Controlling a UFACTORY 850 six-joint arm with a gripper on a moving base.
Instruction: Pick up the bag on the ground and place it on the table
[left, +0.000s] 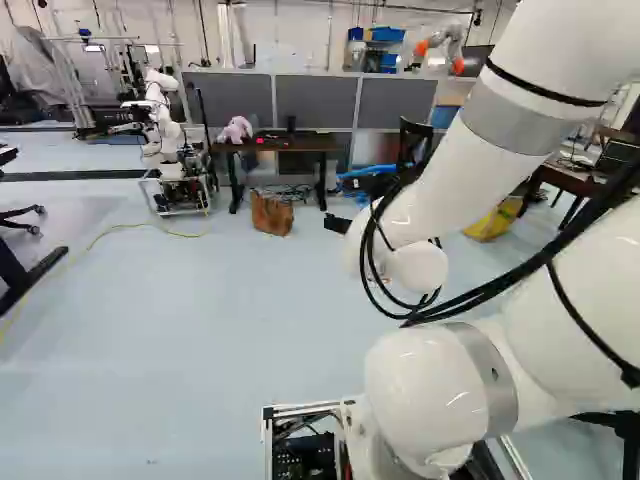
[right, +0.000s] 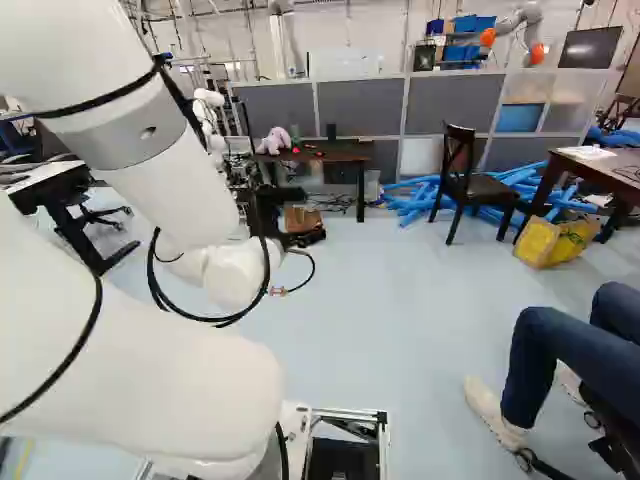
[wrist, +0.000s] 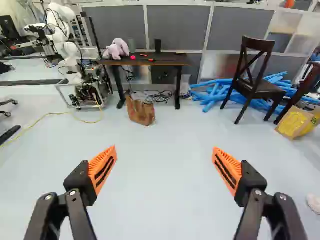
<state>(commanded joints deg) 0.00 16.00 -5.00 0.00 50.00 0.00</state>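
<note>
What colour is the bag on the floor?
Brown; it shows best in the wrist view.

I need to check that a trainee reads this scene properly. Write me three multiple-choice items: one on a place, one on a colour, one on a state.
1. Where is the bag, relative to the table?
A) On top of it
B) On the floor, in front of it
C) On the floor, behind it

2. What colour are the long tubes by the chair?
A) Blue
B) Red
C) Green

3. How does the gripper stand?
A) Shut on the bag
B) Shut on nothing
C) Open

Key:
1: B, the wrist view shows the bag's base on the floor, nearer than the table's legs.
2: A, both the wrist view and the right base view show them blue.
3: C, the wrist view shows its two fingers wide apart, nothing gripped between them.
</note>
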